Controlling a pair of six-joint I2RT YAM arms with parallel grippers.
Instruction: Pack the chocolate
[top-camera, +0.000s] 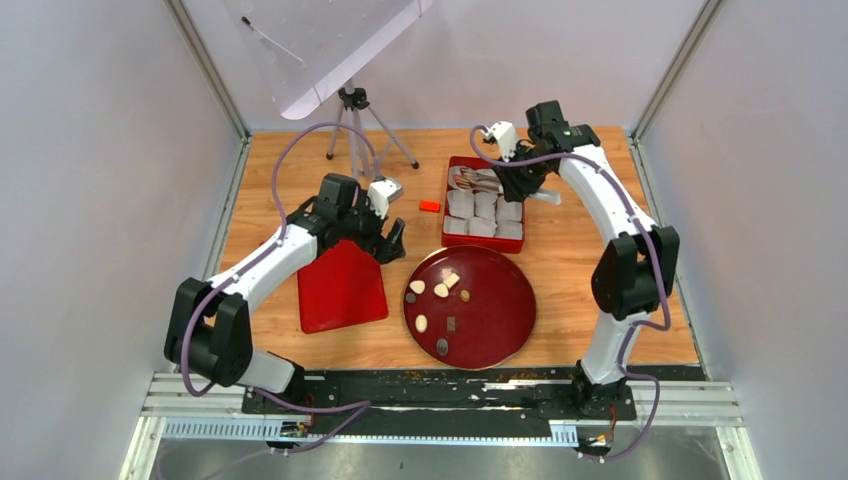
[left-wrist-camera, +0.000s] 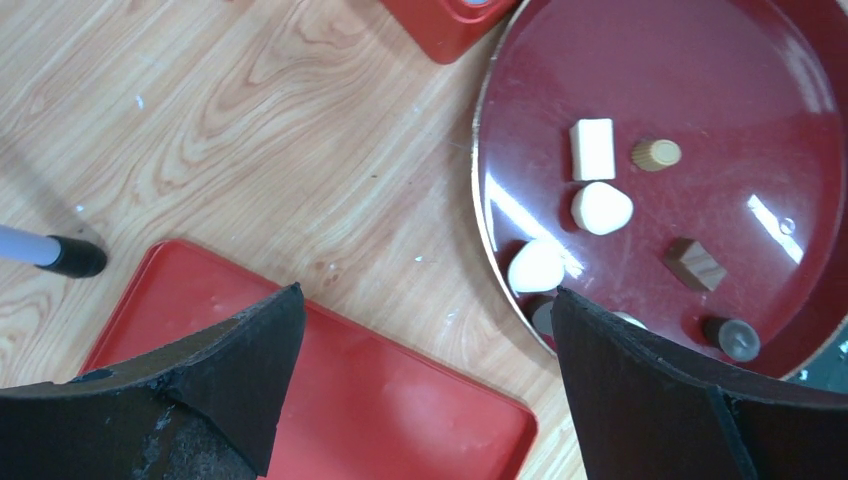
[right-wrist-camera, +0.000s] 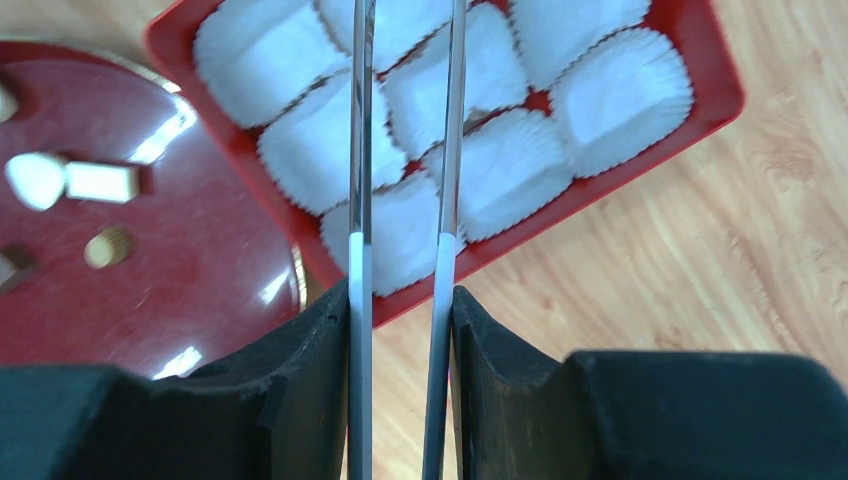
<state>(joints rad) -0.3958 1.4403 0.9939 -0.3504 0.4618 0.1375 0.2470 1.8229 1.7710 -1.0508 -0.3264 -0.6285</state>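
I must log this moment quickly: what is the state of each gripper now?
Left gripper: open, holding nothing.
Right gripper: closed on metal tongs.

A wooden table (top-camera: 590, 290) holds a big round dark red plate (top-camera: 505, 325). Just behind the plate is a red box (top-camera: 483, 244) full of white crinkly paper cups (top-camera: 484, 210). Thin metal tweezers (right-wrist-camera: 358, 200) reach over the cups. A small orange-red block (top-camera: 430, 206) lies just left of the box. Left of the plate lies a flat red piece (top-camera: 342, 288), maybe the box's lid. A tripod (top-camera: 355, 125) at the back holds up a tilted white board (top-camera: 330, 45)
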